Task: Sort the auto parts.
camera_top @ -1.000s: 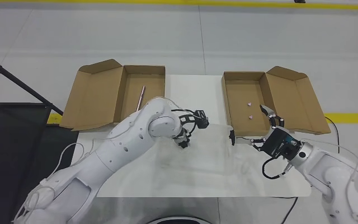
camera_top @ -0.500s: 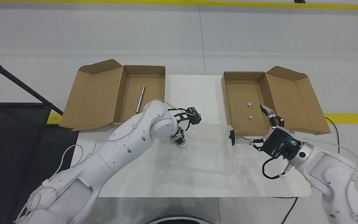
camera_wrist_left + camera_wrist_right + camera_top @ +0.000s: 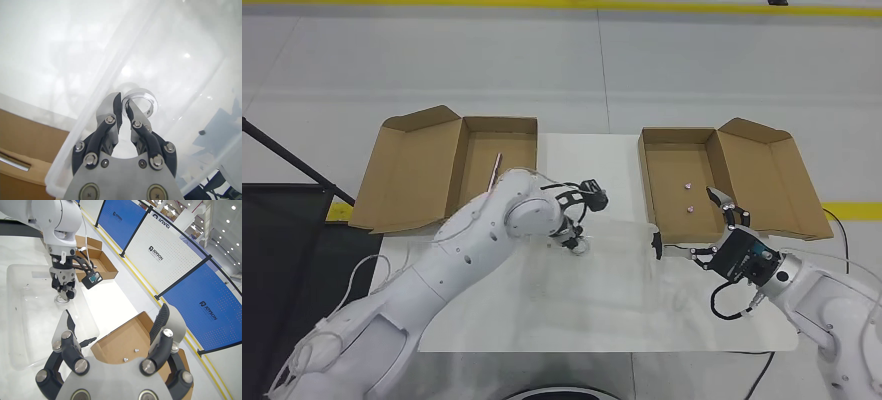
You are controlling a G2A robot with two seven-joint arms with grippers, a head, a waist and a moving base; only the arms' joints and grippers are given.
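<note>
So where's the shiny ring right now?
In the left wrist view, the metal ring sits inside the clear plastic bin at mid-table, pinched by the left gripper.

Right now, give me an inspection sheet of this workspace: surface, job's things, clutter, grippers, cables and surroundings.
Surface: white table, carrying two open cardboard boxes and a clear bin.
Job's things: metal ring in the clear bin; metal rod in the left box; two screws in the right box.
Clutter: small dark speck in the bin.
Grippers: left gripper shut on the ring's wall, one finger inside; right gripper open, empty, by the right box's near edge.
Cables: white cable at the left wrist.
Surroundings: blue and white barrier panels; yellow line on the floor.
</note>
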